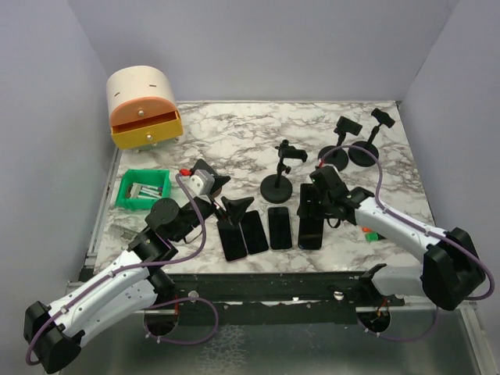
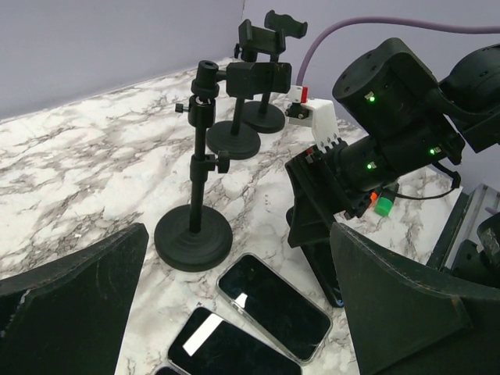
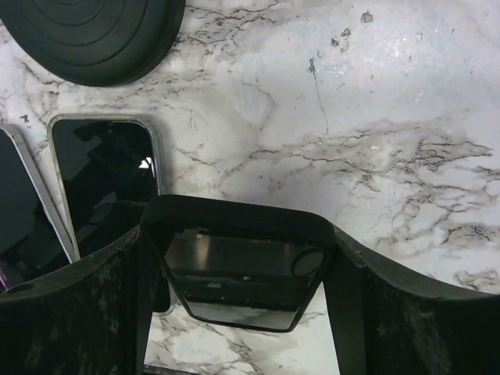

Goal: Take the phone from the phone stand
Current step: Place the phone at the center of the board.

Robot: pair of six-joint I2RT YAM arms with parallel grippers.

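Holds nothing in the left gripper (image 1: 229, 195), spread wide up front, probably parked there to leave room. Shows three flat phones (image 1: 254, 232) in a row just right of it, and the empty phone stand (image 1: 279, 183) behind them. Pinches the phone (image 3: 234, 273) in the right gripper (image 1: 315, 205), off the stand, at the row's right end. Stands it steeply, long axis near upright, lower end pointing toward the table (image 1: 234, 133), seemingly to lay it flat.
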